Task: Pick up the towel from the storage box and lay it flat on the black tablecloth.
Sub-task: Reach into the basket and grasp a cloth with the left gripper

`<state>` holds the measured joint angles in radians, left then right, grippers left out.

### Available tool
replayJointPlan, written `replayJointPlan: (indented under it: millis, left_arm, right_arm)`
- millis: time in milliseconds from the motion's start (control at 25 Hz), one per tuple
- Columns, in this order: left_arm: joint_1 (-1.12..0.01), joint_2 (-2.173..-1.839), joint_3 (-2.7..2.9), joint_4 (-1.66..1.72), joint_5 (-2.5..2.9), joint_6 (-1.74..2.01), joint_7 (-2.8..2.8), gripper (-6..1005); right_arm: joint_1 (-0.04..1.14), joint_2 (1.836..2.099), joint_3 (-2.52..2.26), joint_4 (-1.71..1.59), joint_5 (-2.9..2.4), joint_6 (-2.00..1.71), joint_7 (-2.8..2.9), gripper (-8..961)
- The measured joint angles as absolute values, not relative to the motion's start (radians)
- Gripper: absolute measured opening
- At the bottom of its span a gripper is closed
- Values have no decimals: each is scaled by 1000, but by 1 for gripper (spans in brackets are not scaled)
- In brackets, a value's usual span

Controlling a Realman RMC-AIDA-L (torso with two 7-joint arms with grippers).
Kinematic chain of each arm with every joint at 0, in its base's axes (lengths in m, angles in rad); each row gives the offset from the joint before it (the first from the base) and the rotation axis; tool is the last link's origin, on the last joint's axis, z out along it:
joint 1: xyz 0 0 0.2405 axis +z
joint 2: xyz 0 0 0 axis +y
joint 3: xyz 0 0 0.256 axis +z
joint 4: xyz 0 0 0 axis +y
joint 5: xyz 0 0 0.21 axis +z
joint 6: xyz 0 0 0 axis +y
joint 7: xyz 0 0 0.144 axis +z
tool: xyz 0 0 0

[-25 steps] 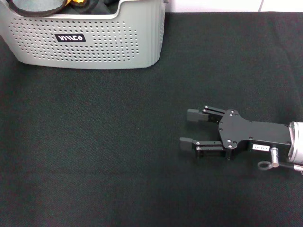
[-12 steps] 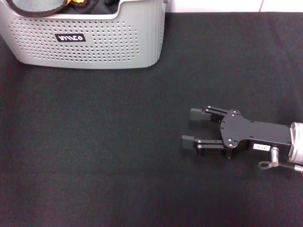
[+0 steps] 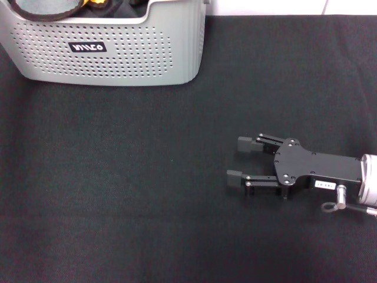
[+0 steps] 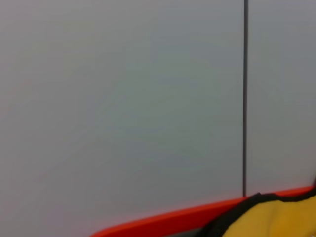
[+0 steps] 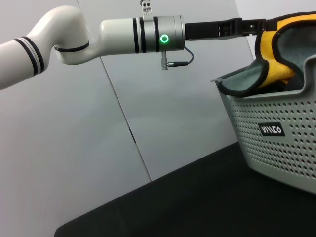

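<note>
The left gripper (image 5: 256, 25), a slim black tool at the end of a white and silver arm with a green light ring, is seen only in the right wrist view, where it is reached out over the rim of the light grey perforated plastic storage box (image 5: 276, 133) and is met by the bright yellow-orange fluffy towel with dark edging (image 5: 276, 54). The cloth reaches up to the fingers, but whether they are closed on it cannot be told, because their tips are covered by the fabric. The towel is partly heaped above the rim and partly draped inside the box, over a grey cloth (image 5: 242, 81) hanging on the rim. The step in hand is judged to be the picking up; next, the towel must be raised clear of the box wall, carried over the plain black textured tablecloth (image 3: 147, 177) and spread flat there. The right gripper (image 3: 235, 159), a black two-fingered tool, is laid low over the tablecloth with its fingers spread apart and nothing between them, well apart from the box. In the head view only a small yellow corner is shown at the box's far edge, and the left arm is not shown at all. In the left wrist view only a yellow fold with dark edging, a red edge and a pale wall are shown.
</note>
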<state>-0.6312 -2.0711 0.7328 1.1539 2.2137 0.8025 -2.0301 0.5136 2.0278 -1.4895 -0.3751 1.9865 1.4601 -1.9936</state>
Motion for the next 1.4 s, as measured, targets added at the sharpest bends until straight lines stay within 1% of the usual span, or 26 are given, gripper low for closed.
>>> replayJointPlan:
  millis: [200, 760, 1000, 1400]
  left_arm:
    - [-655, -2054, 729, 1100, 2233, 799, -2058, 666]
    - [-655, -2054, 727, 1094, 2229, 801, -2073, 616]
    - [-659, -2054, 726, 1098, 2185, 801, -2073, 379]
    - [-660, -2050, 726, 1101, 2178, 799, -2072, 373]
  right_arm:
    - [510, 2028, -1490, -366, 1986, 1460, -1996, 871]
    - [506, 2028, -1491, -333, 1986, 1461, -2020, 871]
    - [499, 2028, -1489, -325, 1986, 1463, -2022, 870]
    - [493, 2028, -1486, -325, 1986, 1464, -2023, 870]
